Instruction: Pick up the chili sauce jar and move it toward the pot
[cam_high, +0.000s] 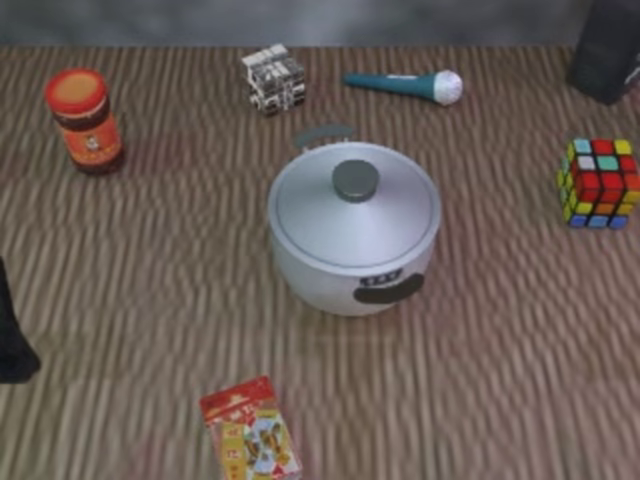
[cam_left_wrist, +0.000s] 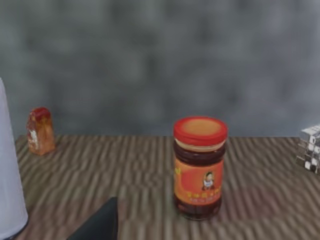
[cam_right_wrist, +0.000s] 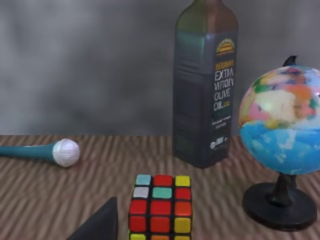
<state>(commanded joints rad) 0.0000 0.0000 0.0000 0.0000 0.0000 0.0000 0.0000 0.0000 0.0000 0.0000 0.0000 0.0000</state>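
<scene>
The chili sauce jar (cam_high: 85, 120) stands upright at the table's far left, with an orange-red lid and an orange-red label over dark red contents. The left wrist view shows the jar (cam_left_wrist: 199, 167) ahead, with bare table between it and my left gripper (cam_left_wrist: 97, 225), of which only a dark edge shows. My left gripper (cam_high: 12, 345) sits at the table's left edge, well in front of the jar. The silver-grey pot (cam_high: 352, 225), lidded with a dark knob, stands mid-table. A dark edge of my right gripper (cam_right_wrist: 100, 225) shows beside a colour cube (cam_right_wrist: 161, 207). It is outside the top view.
A mirrored cube (cam_high: 273, 78) and a teal microphone (cam_high: 405, 85) lie at the back. The colour cube (cam_high: 599, 182) is at the right, a dark olive oil bottle (cam_high: 608, 50) behind it, and a globe (cam_right_wrist: 282, 135) nearby. A red card pack (cam_high: 250, 430) lies at the front.
</scene>
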